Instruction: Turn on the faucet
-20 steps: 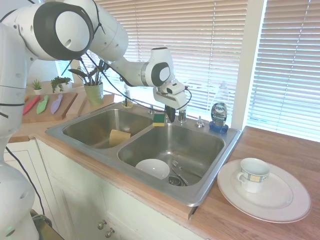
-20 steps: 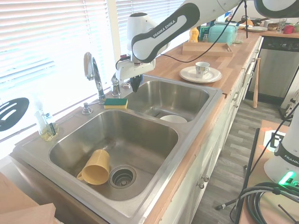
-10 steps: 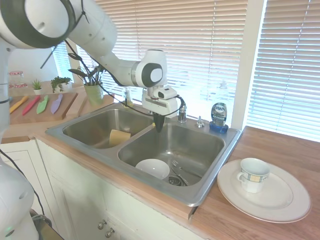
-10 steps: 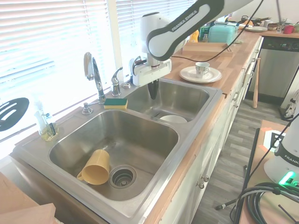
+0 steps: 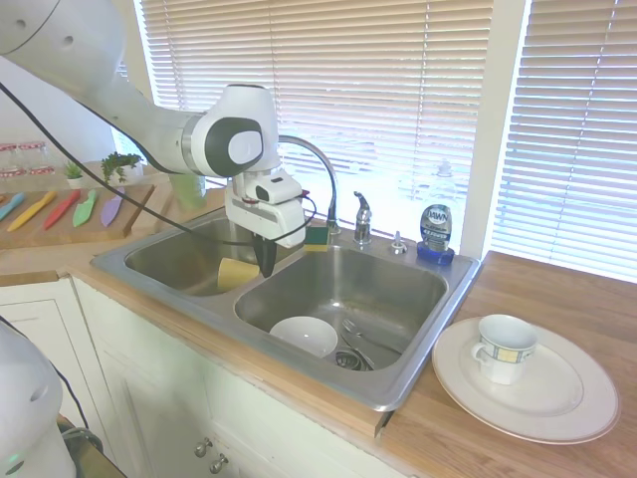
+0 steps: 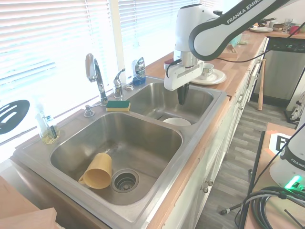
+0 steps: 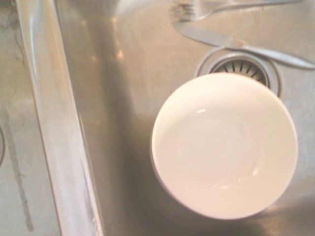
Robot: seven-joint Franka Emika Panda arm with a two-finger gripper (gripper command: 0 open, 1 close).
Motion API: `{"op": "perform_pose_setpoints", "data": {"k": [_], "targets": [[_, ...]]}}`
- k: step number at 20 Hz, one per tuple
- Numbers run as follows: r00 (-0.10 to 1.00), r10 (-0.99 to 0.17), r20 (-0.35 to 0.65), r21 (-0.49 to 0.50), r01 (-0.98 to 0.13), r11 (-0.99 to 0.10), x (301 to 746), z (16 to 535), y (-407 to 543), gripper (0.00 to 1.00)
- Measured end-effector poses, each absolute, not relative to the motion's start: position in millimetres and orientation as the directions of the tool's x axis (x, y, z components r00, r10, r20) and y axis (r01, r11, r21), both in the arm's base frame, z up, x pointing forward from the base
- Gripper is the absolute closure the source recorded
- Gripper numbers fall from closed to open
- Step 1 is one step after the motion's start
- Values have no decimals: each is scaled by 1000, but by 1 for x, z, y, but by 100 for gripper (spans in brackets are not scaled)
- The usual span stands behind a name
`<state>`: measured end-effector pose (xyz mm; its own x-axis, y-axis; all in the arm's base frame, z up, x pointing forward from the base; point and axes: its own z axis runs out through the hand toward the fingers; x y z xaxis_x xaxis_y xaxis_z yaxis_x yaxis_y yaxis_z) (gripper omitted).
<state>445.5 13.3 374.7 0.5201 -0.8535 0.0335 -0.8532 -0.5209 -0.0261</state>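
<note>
Both exterior cameras are looking down at the double sink (image 5: 398, 383) from opposite ends of the counter (image 5: 557, 299); the wrist camera is facing straight into one basin, close.

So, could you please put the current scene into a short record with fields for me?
faucet: arched spout, lever raised, no water visible
end effector: fingers together, empty, hanging over the sink, apart from the faucet
bowl: white, upright, beside the drain
cutlery: fork and knife past the drain
mug: yellow, on its side in the other basin
sponge: on the ledge by the faucet
</note>
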Motion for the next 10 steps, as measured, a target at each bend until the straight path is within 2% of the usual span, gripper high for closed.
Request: {"op": "perform_pose_setpoints", "data": {"k": [10], "targets": [[518, -855, 35, -31, -854, -519, 445, 376, 14, 0]]}}
